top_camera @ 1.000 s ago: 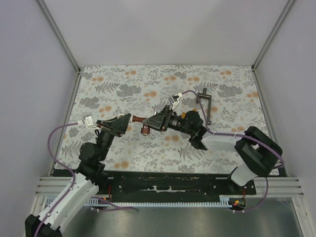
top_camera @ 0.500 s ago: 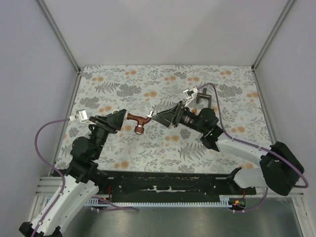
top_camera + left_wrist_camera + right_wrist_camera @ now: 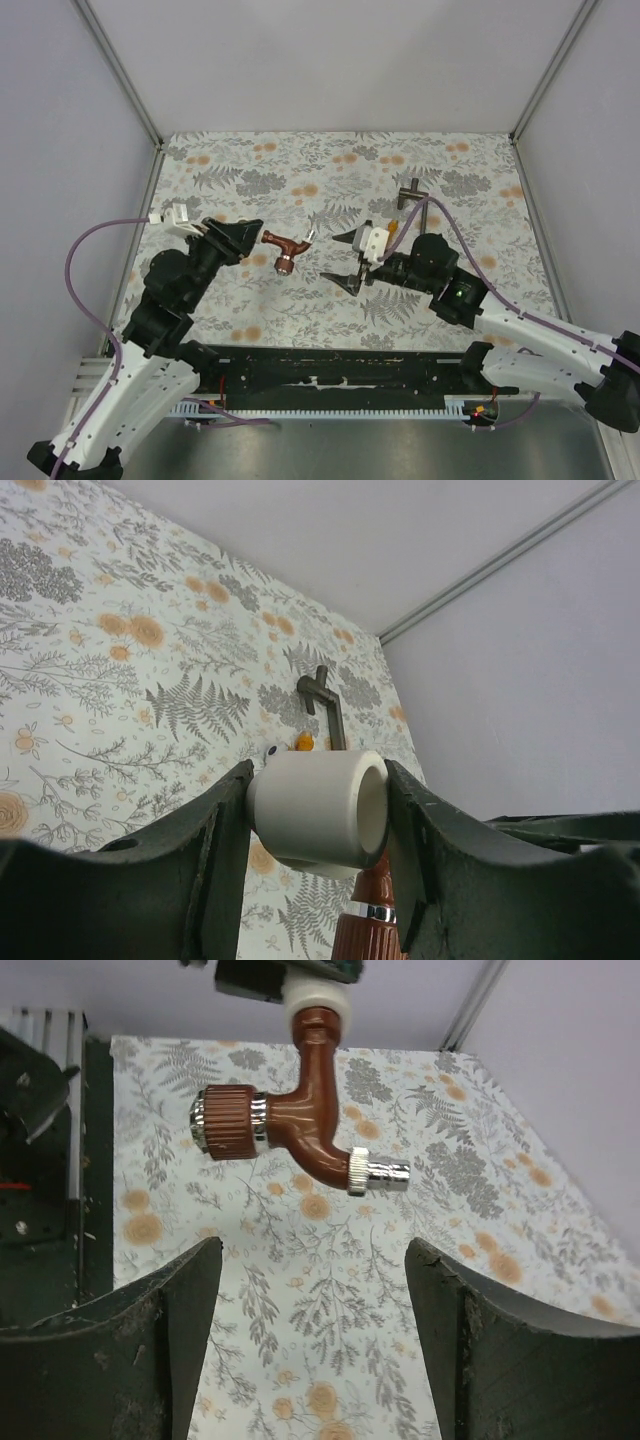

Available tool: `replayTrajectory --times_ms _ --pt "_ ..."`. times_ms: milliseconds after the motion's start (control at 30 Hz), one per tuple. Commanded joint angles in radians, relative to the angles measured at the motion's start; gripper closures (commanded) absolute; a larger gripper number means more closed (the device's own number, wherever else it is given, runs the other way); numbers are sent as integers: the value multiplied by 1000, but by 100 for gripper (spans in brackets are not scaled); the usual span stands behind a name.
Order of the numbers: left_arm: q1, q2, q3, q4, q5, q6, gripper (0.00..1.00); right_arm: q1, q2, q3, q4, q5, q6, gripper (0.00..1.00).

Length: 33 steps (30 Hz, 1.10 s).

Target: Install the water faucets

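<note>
The reddish-brown water faucet (image 3: 285,250) is joined to a small white fitting that my left gripper (image 3: 248,240) is shut on, held above the table. In the left wrist view the white fitting (image 3: 315,810) sits between my fingers, with the faucet (image 3: 372,932) hanging below it. My right gripper (image 3: 342,260) is open and empty, a short way right of the faucet. The right wrist view shows the faucet (image 3: 300,1125) with its ribbed knob and silvery end, under the white fitting (image 3: 318,1005), beyond my open right gripper (image 3: 312,1250). The orange faucet is at the back right, beside the T-shaped tool.
A dark grey T-shaped tool (image 3: 415,205) lies on the flowered table (image 3: 480,170) at the back right, and also shows in the left wrist view (image 3: 325,702). Grey walls enclose the table on three sides. The black rail (image 3: 330,365) runs along the near edge.
My right gripper has let go of the faucet, opened and drawn back to the right and nearer. My left gripper still holds the fitting with the faucet, shifted slightly left.
</note>
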Motion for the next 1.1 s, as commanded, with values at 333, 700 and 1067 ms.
replayTrajectory --times_ms 333,700,1067 --pt "-3 54 93 -16 98 -47 98 234 143 188 -178 286 -578 21" --pt "-2 63 107 -13 156 -72 98 323 308 151 100 542 -777 33" --pt "-3 -21 -2 145 179 -2 98 267 264 183 74 352 -275 100"
